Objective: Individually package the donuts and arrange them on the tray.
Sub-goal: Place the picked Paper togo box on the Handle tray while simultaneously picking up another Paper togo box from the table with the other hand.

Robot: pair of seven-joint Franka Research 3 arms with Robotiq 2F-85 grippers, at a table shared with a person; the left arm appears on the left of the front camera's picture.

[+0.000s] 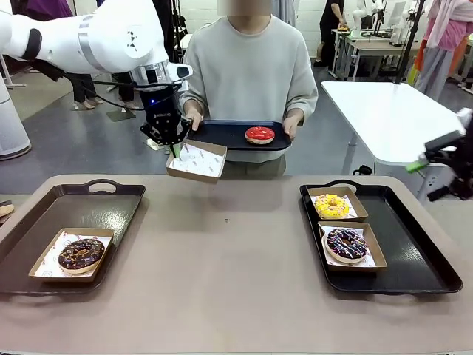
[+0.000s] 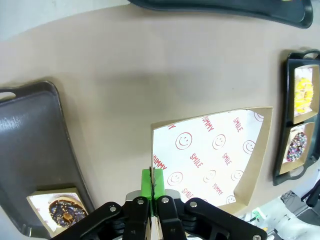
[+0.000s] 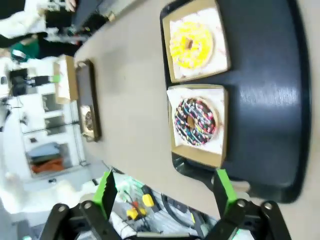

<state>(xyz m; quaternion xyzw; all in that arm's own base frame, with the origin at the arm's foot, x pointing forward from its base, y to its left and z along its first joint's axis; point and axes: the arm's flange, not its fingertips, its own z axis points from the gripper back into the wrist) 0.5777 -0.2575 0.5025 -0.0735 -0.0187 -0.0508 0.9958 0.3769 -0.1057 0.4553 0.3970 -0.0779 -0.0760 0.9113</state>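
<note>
Left arm lifts a paper box toward the person's tray.

Front view: our left gripper (image 1: 176, 145) pinches the empty box (image 1: 196, 160) beside the person's tray (image 1: 236, 134) bearing the red-iced donut (image 1: 259, 134). Left wrist view: pads clamped on the box rim. Right wrist view: our right gripper (image 3: 166, 187) gapes wide, empty, off to the side of the yellow-iced donut (image 3: 191, 45) and sprinkled donut (image 3: 195, 121).

The desk (image 1: 229, 251) lay bare down the middle — open passage between the left tray (image 1: 44, 222) and right tray (image 1: 414, 244). At the far edge a held tray (image 1: 222, 137) and box (image 1: 196, 160) blocked the way.
</note>
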